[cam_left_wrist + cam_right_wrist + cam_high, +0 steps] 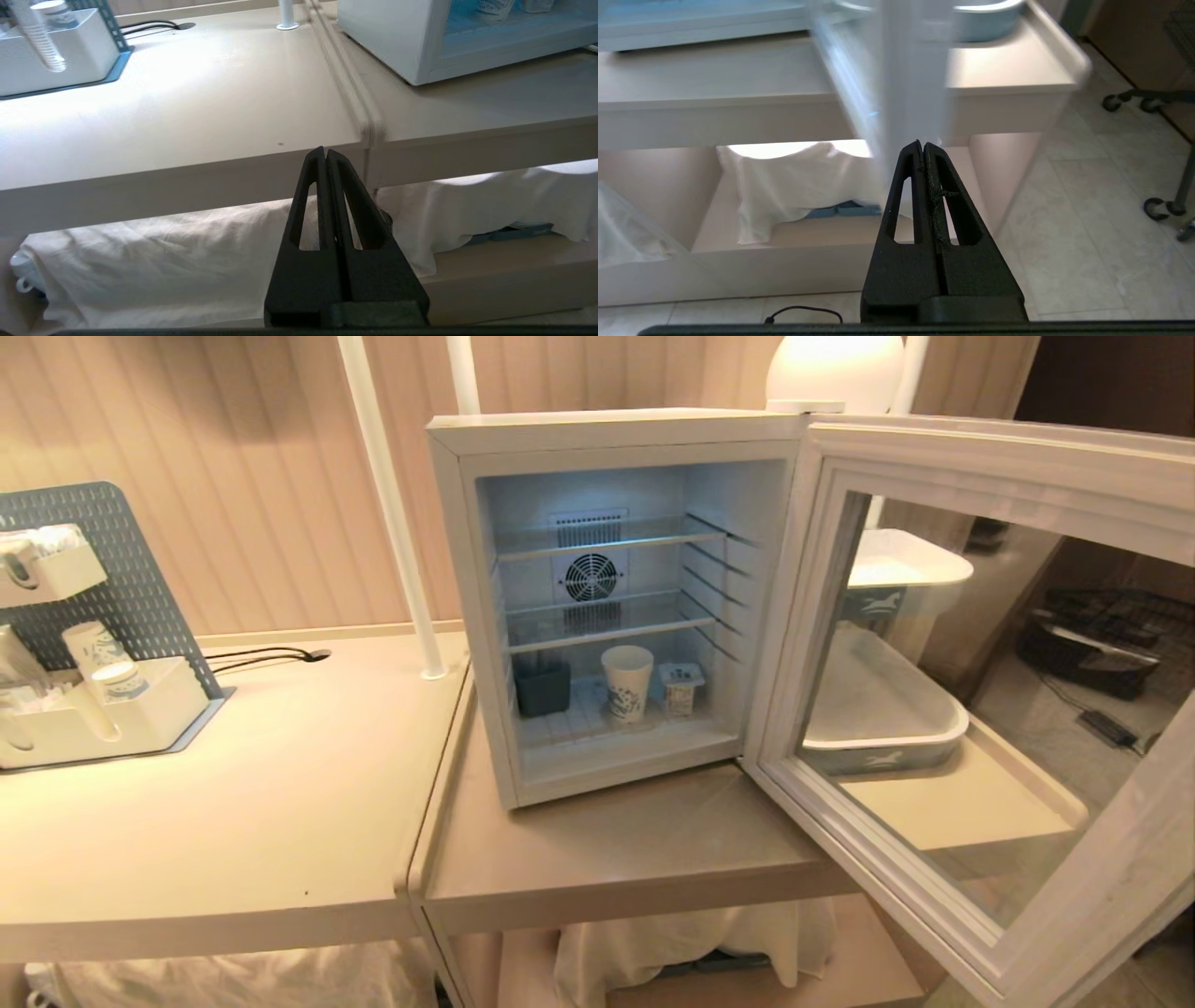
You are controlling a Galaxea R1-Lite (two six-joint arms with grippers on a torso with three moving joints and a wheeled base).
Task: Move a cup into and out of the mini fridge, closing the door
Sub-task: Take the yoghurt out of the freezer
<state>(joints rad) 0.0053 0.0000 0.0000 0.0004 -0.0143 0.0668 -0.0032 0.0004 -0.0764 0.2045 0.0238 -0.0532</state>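
My left gripper (pixel 325 154) waits closed and empty below the table edge, the cup (pixel 626 683) stands on the floor of the mini fridge (pixel 616 597), its door (pixel 980 709) is wide open beside my closed right gripper (pixel 923 145), so I think I must reach in next.

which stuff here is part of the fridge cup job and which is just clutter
Job: cup on the mini fridge floor; door swung open.

Clutter: dark bin, small carton, white tray, organiser with cups, cable.
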